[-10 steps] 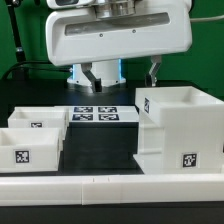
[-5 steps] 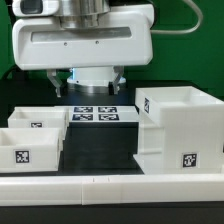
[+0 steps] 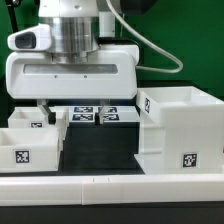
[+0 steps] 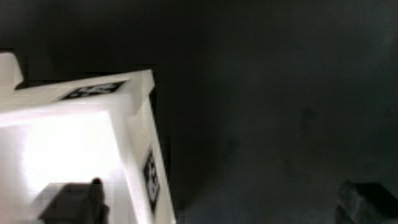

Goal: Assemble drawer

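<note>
Low white border wall (image 3: 110, 187) runs nearest, edging the black tabletop (image 3: 100, 155). Behind it lie drawer parts in smooth white plastic, each tagged. Near tray (image 3: 25, 150) and far tray (image 3: 35, 120) sit at the exterior view's left. The boxy open-topped housing (image 3: 180, 125) stands at the right, apart. Tool (image 3: 78, 110), fingers spread and empty, hangs near the far tray, partly hiding the marker board (image 3: 95, 116).

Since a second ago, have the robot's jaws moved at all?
Yes. The gripper has shifted toward the exterior view's left and come lower, judged against the marker board: it now partly covers the board.
</note>
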Robot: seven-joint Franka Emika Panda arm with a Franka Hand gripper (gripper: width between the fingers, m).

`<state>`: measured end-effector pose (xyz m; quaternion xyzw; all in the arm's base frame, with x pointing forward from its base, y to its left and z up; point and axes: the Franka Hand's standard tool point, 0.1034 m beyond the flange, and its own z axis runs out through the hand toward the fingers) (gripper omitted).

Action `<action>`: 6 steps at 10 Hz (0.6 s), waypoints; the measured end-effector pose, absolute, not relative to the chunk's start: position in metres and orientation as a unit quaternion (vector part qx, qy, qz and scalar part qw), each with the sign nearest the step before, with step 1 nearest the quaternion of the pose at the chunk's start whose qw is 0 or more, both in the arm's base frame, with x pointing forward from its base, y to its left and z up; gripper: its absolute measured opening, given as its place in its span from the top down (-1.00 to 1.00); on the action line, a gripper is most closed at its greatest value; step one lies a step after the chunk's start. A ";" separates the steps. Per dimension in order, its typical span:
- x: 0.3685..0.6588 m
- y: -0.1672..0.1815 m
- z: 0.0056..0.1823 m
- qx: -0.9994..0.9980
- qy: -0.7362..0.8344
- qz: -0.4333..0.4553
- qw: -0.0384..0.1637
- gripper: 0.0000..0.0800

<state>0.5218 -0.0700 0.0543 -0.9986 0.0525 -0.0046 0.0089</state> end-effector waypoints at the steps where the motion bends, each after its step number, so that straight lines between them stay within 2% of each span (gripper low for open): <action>1: 0.522 -0.070 0.054 -0.999 0.053 -0.005 0.009 -0.62; 5: 0.521 -0.071 0.054 -0.999 0.046 -0.004 0.009 -0.62; 6: 0.518 -0.083 0.049 -1.000 0.021 -0.002 0.009 -0.62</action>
